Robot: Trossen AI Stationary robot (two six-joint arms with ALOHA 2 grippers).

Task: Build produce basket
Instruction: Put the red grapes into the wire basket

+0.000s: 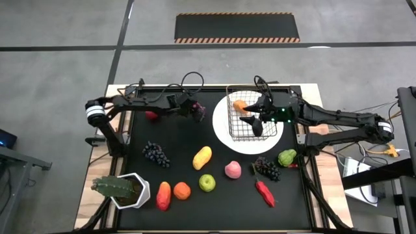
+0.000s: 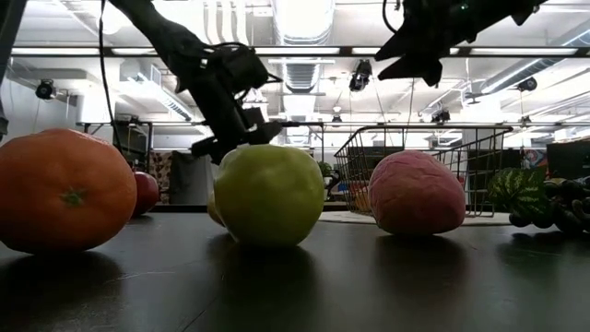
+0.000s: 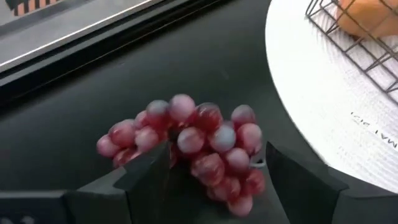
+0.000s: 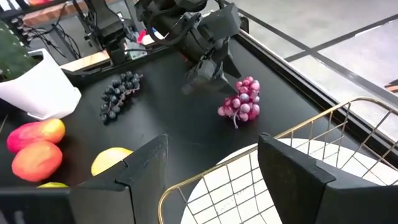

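From overhead, your left gripper (image 1: 194,110) hangs over the mat just at nine o'clock of the white plate (image 1: 227,133), while the right gripper (image 1: 255,123) hovers above the wire basket (image 1: 242,130), which sits on that plate with an orange (image 1: 240,104) inside. The rest of the produce is scattered toward six o'clock: dark grapes (image 1: 155,153), a yellow mango (image 1: 202,156), a green apple (image 1: 207,182), a pink peach (image 1: 233,169).

At table height, both grippers ride clear above the mat, with the basket (image 2: 406,161) behind the peach (image 2: 417,192) and the apple (image 2: 268,194) up front.

Past your left wrist, the pink grape bunch (image 3: 186,146) lies on the mat between the two spread fingers (image 3: 146,177), not yet pinched. It looks light, a knobbly cluster likely to flex or roll, so take it across its widest middle rather than by an end bead.

Past your right wrist, the fingers (image 4: 146,165) stand apart and empty over the basket rim (image 4: 205,177); the same bunch (image 4: 242,102) sits at twelve o'clock, under the left gripper (image 4: 208,71).
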